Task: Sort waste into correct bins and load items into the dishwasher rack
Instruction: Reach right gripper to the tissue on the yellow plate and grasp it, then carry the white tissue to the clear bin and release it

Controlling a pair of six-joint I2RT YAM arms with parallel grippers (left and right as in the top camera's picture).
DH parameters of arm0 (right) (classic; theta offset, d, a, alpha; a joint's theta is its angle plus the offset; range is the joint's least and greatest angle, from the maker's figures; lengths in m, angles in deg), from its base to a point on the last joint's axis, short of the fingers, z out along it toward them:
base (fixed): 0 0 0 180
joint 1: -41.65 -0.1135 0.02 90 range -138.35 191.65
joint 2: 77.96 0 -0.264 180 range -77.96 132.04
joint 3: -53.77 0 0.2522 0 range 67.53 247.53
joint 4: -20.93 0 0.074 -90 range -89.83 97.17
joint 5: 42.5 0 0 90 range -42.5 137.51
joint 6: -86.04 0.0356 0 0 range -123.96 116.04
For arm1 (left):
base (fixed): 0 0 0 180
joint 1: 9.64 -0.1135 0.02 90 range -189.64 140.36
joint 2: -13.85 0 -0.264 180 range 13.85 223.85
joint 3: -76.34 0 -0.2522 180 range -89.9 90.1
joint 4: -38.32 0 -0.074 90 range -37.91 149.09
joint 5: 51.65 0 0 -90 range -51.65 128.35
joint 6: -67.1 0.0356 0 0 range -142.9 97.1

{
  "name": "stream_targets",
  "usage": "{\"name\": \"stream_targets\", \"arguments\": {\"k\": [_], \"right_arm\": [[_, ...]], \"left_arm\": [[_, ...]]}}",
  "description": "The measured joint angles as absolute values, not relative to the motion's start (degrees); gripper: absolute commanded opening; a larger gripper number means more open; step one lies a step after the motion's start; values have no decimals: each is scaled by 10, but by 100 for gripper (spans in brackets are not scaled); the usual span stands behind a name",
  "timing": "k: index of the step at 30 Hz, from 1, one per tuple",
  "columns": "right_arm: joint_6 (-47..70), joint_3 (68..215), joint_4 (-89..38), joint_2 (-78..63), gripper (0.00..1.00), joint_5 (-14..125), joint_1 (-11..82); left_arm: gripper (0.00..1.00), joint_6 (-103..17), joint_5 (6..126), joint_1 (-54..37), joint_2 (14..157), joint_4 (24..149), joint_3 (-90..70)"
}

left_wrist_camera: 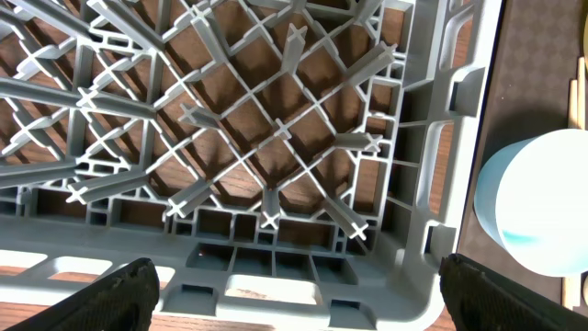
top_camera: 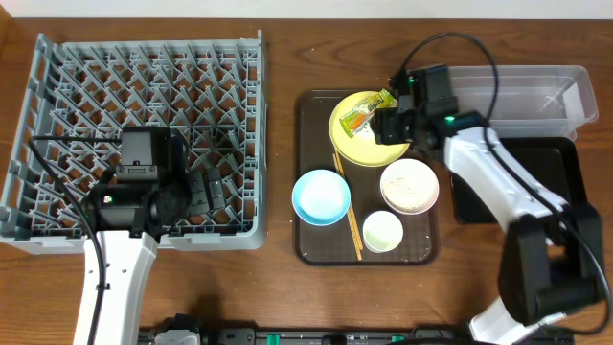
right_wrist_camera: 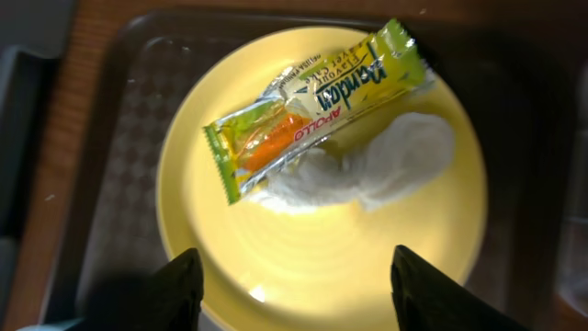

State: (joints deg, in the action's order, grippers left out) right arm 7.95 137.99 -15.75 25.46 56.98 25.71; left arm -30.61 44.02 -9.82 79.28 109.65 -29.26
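The yellow plate [top_camera: 356,136] lies at the back of the brown serving tray [top_camera: 311,244]. On it lie the yellow-green wrapper [right_wrist_camera: 312,99] and a crumpled white tissue; the wrapper also shows overhead [top_camera: 368,113]. My right gripper [right_wrist_camera: 294,290] is open above the plate, wrapper ahead of its fingers. The light blue bowl [top_camera: 321,196], white bowl [top_camera: 410,185], small white cup [top_camera: 383,231] and chopsticks [top_camera: 348,203] sit on the tray. My left gripper [left_wrist_camera: 294,294] is open and empty over the grey rack's [top_camera: 57,96] front right corner.
The clear plastic box [top_camera: 536,94] stands at the back right, with the black tray [top_camera: 565,172] in front of it, partly under my right arm. In the left wrist view the blue bowl [left_wrist_camera: 542,211] shows just right of the rack wall [left_wrist_camera: 432,184].
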Motion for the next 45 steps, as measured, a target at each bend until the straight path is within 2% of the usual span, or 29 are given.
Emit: {"name": "stream_targets", "arguments": {"k": [6, 11, 13, 16, 20, 27, 36, 43, 45], "right_arm": [[122, 1380, -118, 309, 57, 525, 240], [150, 1380, -74, 344, 47, 498, 231], [155, 1380, -67, 353, 40, 492, 227], [163, 1380, -68, 367, 17, 488, 222], [174, 1380, -73, 371, 1, 486, 220], [176, 1381, -125, 343, 1, 483, 221], [153, 1382, -152, 168, 1, 379, 229], [149, 1388, -148, 135, 2, 284, 285], [151, 1388, -149, 139, 7, 277, 309]], "left_arm": [[99, -306, 440, -98, 793, 1096, -293], [99, -306, 440, -98, 793, 1096, -293], [99, -306, 440, -98, 793, 1096, -293], [99, -306, 440, -98, 793, 1096, -293], [99, -306, 440, -98, 793, 1096, -293], [99, -306, 440, -98, 793, 1096, -293], [99, -306, 440, -98, 793, 1095, -293], [99, -306, 440, -98, 793, 1096, -293], [99, -306, 440, -98, 793, 1095, -293]]}}
